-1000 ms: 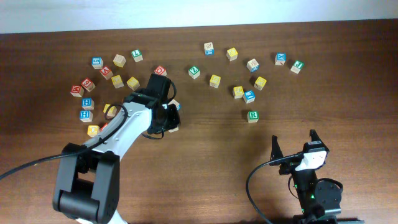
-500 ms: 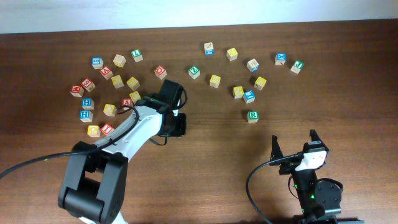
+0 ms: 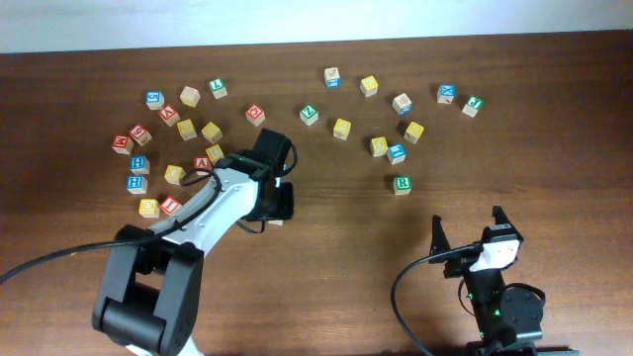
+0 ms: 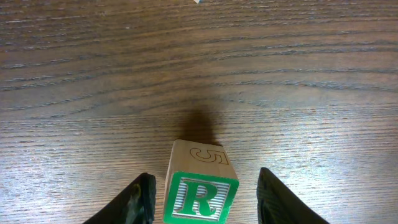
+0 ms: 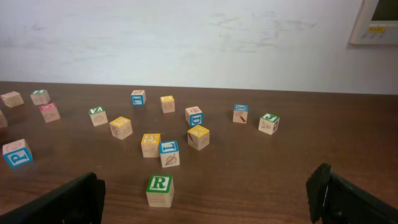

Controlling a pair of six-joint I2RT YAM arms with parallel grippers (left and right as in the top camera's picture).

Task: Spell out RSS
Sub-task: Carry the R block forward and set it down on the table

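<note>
A wooden cube with a green-framed green R stands on the table between the fingers of my left gripper. The fingers are open, with a gap on each side. In the overhead view the left gripper covers this cube. A second green R cube stands right of centre and shows in the right wrist view. Several yellow cubes lie among the others, their letters too small to read. My right gripper is open and empty near the front edge.
Loose letter cubes lie in two groups along the back: one at the left behind the left arm, one at the right. A blue cube stands just behind the second R.
My left gripper has moved a little toward the front, then stopped there. The right arm has not moved.
</note>
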